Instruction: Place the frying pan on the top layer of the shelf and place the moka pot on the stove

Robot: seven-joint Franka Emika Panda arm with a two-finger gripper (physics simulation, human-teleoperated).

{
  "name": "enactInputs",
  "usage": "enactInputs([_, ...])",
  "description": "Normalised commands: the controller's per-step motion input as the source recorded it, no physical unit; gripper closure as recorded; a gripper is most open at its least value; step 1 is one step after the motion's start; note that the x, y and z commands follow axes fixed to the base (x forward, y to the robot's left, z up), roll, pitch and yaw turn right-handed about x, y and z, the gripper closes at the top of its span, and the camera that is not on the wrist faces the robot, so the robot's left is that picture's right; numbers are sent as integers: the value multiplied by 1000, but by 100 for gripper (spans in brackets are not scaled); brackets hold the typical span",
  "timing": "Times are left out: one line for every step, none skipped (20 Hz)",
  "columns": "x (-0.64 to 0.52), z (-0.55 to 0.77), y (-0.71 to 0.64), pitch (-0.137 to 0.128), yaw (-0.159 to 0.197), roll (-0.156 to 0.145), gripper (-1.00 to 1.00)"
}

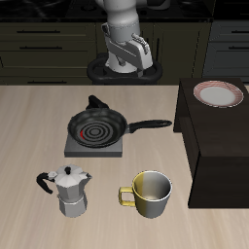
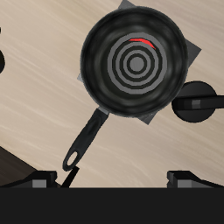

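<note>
Frying pan (image 1: 95, 127) sits on the stove (image 1: 73, 148), covering the coil; its long handle (image 1: 148, 124) runs straight toward the shelf (image 1: 219, 146). Gripper (image 2: 112, 179) hangs high above near the robot base, jaws spread, holding nothing, well apart from the pan. In the wrist view the handle (image 2: 86, 138) angles toward one fingertip, so the likely grab is the handle, across its long axis. Moka pot (image 1: 68, 191) and yellowish mug (image 1: 149, 194) stand nearer the front edge, clear of the path. Pink-rimmed plate (image 1: 218, 93) occupies the shelf top's back end.
</note>
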Motion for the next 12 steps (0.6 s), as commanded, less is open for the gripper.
enactInputs([0,0,0,0,0,0,-100])
enactInputs([67,-208,136,24,-444,-9,-100])
enactInputs([0,0,0,0,0,0,-100])
enactInputs([40,-126,128,2,-366,-65,-100])
enactInputs([32,-89,-51,11,-233,-111,-100])
enactInputs([-13,33,89,0,0,0,-100])
enactInputs([-58,115,207,-90,-31,33,-100])
enactInputs([-22,-90,-62,24,-166,-104,-100])
enactInputs([45,-93,85,37,-181,3,-100])
enactInputs([-53,-82,224,5,-149,-40,-100])
enactInputs([14,-114,18,56,-42,-133,-100])
enactInputs([46,-65,-20,4,-49,-112,-100])
